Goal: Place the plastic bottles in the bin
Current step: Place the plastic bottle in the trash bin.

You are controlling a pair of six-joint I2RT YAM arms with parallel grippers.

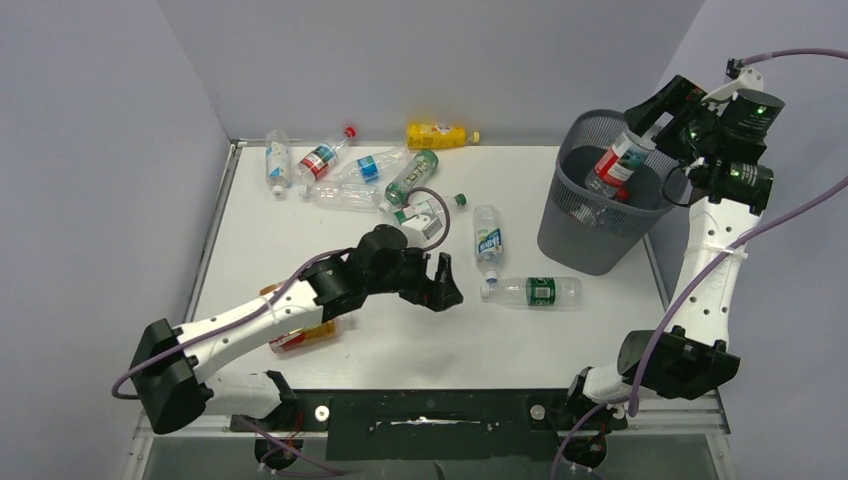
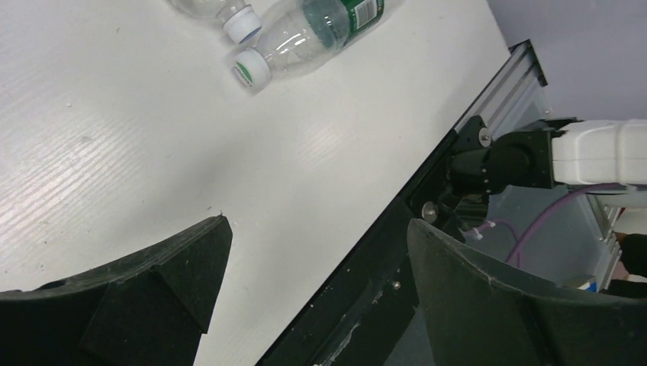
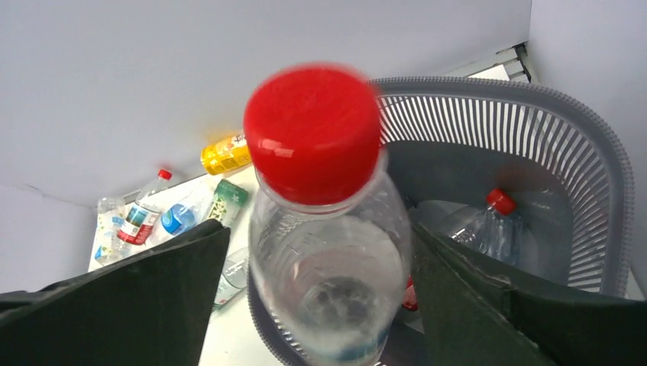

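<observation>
desk (image 1: 300, 235) white, ribbed sheet | back wall (image 1: 400, 60) plain grey-lilac, side walls same | metal rail (image 1: 215, 225) along desk L edge | black plate (image 1: 430, 410) at near edge

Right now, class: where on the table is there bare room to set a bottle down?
Free: the near strip of table, from left gripper to right arm, below the green-labelled bottle. Crowded: the far-left bottle cluster, and around the blue-labelled bottle left of the bin.

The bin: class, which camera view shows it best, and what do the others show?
Top external: the whole bin shows, rim to base, at the right. The right wrist view gives only part of its rim and inside, a red-capped bottle lying within. The left wrist view shows none of it.
</observation>
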